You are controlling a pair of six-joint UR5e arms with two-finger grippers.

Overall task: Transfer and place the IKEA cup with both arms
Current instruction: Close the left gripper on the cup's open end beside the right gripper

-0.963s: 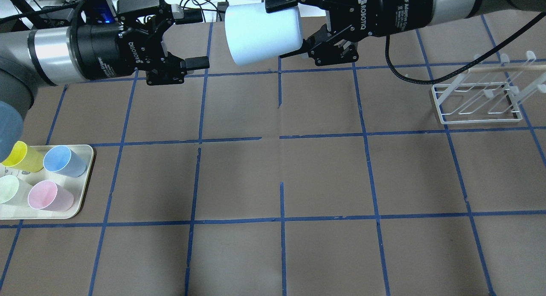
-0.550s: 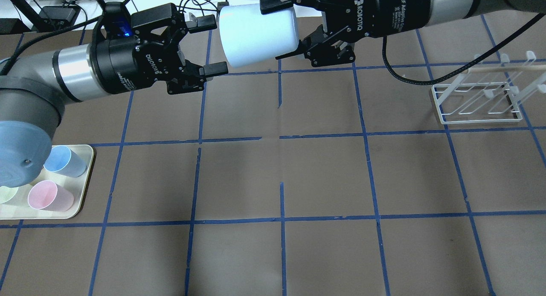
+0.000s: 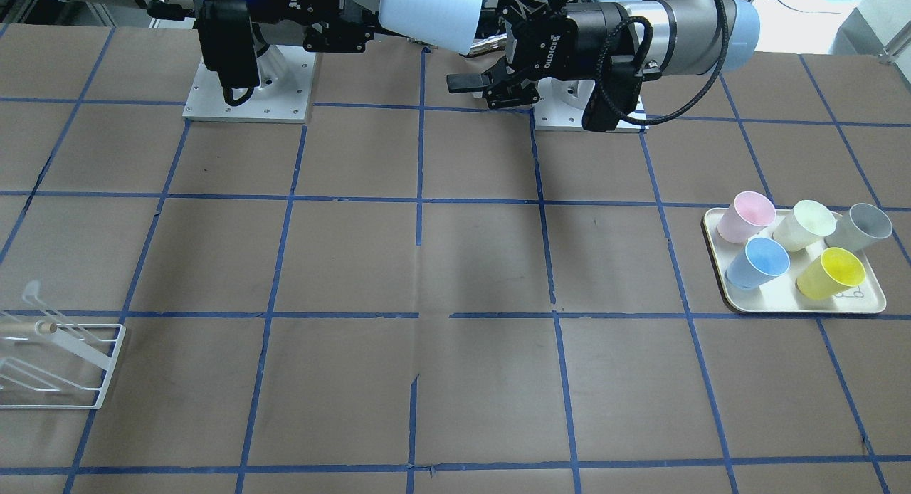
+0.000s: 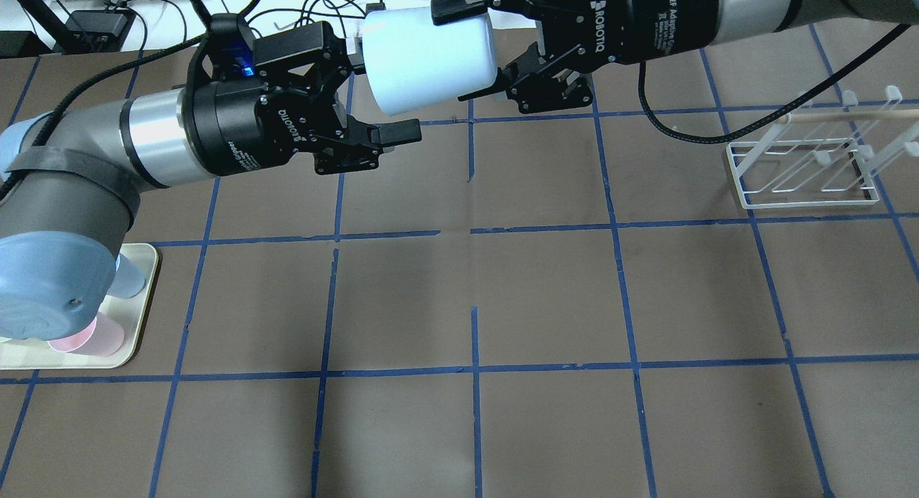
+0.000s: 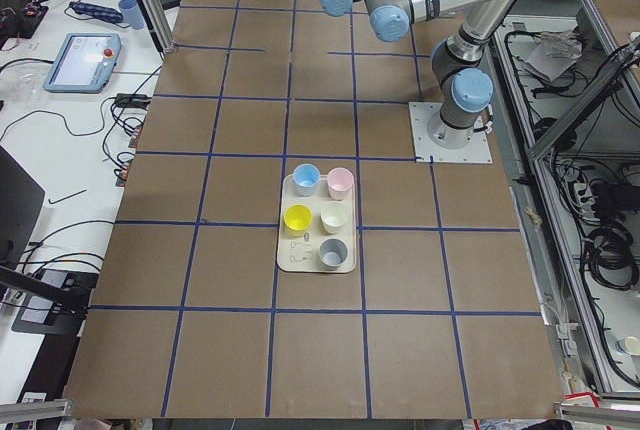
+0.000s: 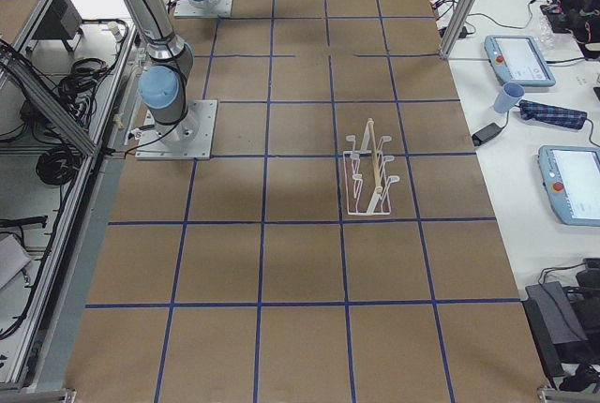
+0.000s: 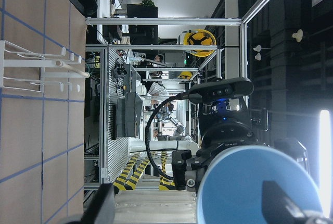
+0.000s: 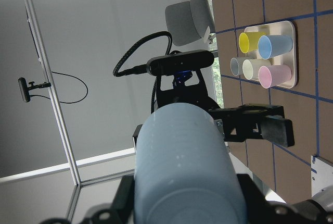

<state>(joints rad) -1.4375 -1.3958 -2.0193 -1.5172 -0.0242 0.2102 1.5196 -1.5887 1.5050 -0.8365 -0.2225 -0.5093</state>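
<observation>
My right gripper is shut on the pale light-blue IKEA cup and holds it on its side, high over the table's far middle. My left gripper is open, one finger at the cup's open mouth, the other outside its wall. In the front-facing view the cup sits between the right gripper and the left gripper. The left wrist view shows the cup's round end close up. The right wrist view looks along the cup.
A cream tray holds pink, cream, grey, deeper blue and yellow cups. In the overhead view my left arm's elbow covers most of the tray. A white wire rack stands at the right.
My left gripper has moved right, up to the cup, and its open fingers now straddle the cup's wall at the rim. The right gripper and cup have shifted slightly left. The left elbow now covers the tray.
</observation>
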